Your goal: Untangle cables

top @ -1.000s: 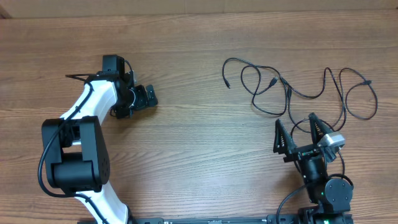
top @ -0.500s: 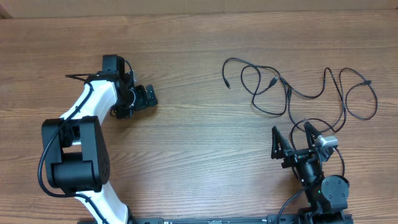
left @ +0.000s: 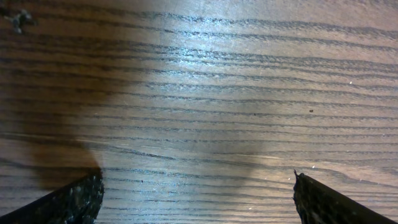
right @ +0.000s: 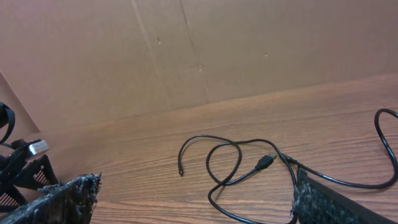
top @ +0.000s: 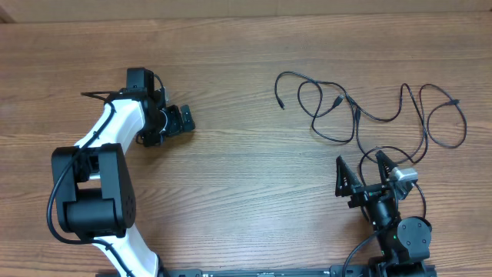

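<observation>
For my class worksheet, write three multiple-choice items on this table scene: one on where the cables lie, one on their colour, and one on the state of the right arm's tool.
1. Where do the cables lie on the table?
A: on the left half
B: on the right half, beyond the right tool
C: hanging off the front edge

2. What colour are the cables?
A: black
B: white
C: red

3. How is the right tool?
A: shut on a cable
B: shut and empty
C: open

Key:
1 B, the overhead view shows the loose loops spread ahead of the right tool.
2 A, the overhead and right wrist views both show thin black cords.
3 C, its fingers stand wide apart.
</observation>
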